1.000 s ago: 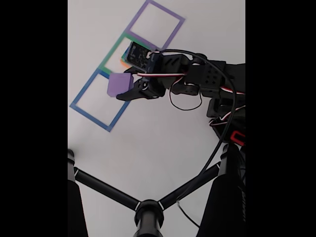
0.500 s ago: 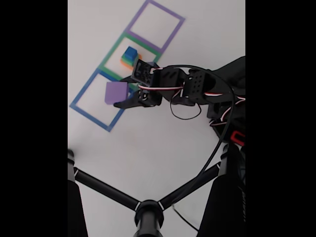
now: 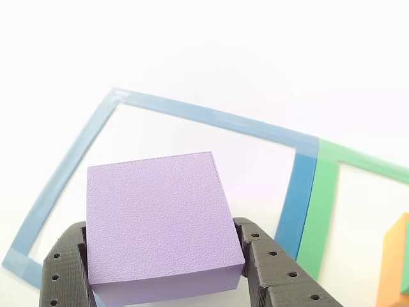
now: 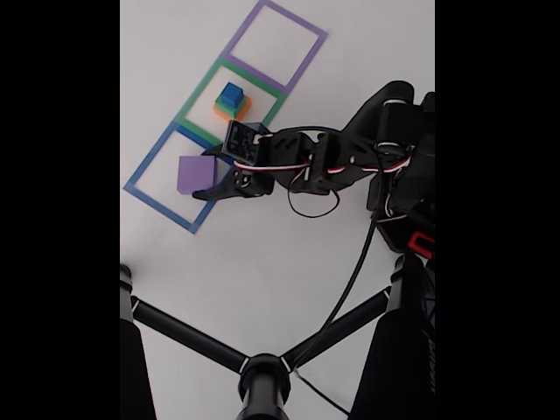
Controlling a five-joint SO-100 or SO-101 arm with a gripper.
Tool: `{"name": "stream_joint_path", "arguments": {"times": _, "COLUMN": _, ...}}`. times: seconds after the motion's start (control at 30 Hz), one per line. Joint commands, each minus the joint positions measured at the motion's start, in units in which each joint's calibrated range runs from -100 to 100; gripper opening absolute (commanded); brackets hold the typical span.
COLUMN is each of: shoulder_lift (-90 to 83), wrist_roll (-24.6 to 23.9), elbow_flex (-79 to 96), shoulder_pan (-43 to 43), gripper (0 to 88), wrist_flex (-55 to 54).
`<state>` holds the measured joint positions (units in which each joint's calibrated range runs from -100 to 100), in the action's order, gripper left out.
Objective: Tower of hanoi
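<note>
The big purple block (image 3: 160,224) sits between my two dark fingers (image 3: 275,268), and my gripper (image 3: 163,272) is shut on it. In the fixed view the purple block (image 4: 194,174) is over the inside of the blue taped square (image 4: 153,157), with my gripper (image 4: 210,184) at its right side. I cannot tell whether the block touches the table. A stack of the blue block (image 4: 231,93) on the green block (image 4: 229,106) on the orange block (image 4: 234,112) stands in the green taped square (image 4: 197,96). The orange block's edge (image 3: 396,268) shows at the right of the other view.
A purple taped square (image 4: 302,66) lies beyond the green one. My arm (image 4: 350,157) with its red and white wires reaches in from the right. A black tripod (image 4: 262,372) with spread legs stands at the bottom of the fixed view.
My gripper has carried the purple block from beside the green square down and left, into the blue taped square. The stack in the green square is now uncovered.
</note>
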<state>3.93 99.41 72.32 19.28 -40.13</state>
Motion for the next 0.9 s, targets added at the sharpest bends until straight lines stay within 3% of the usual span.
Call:
{"name": "stream_joint_path", "arguments": {"times": 0.0, "shoulder_lift": 1.69, "wrist_roll": 0.59, "elbow_flex": -4.05, "shoulder_pan": 0.09, "gripper": 14.5, "wrist_flex": -2.06}}
{"name": "stream_joint_path", "arguments": {"times": 0.63, "shoulder_lift": 9.36, "wrist_roll": 0.59, "elbow_flex": -8.14, "shoulder_pan": 0.76, "gripper": 15.1, "wrist_flex": -7.16}}
{"name": "stream_joint_path", "arguments": {"times": 0.87, "shoulder_lift": 10.81, "wrist_roll": 0.59, "elbow_flex": -8.87, "shoulder_pan": -0.10, "gripper": 19.9, "wrist_flex": -7.81}}
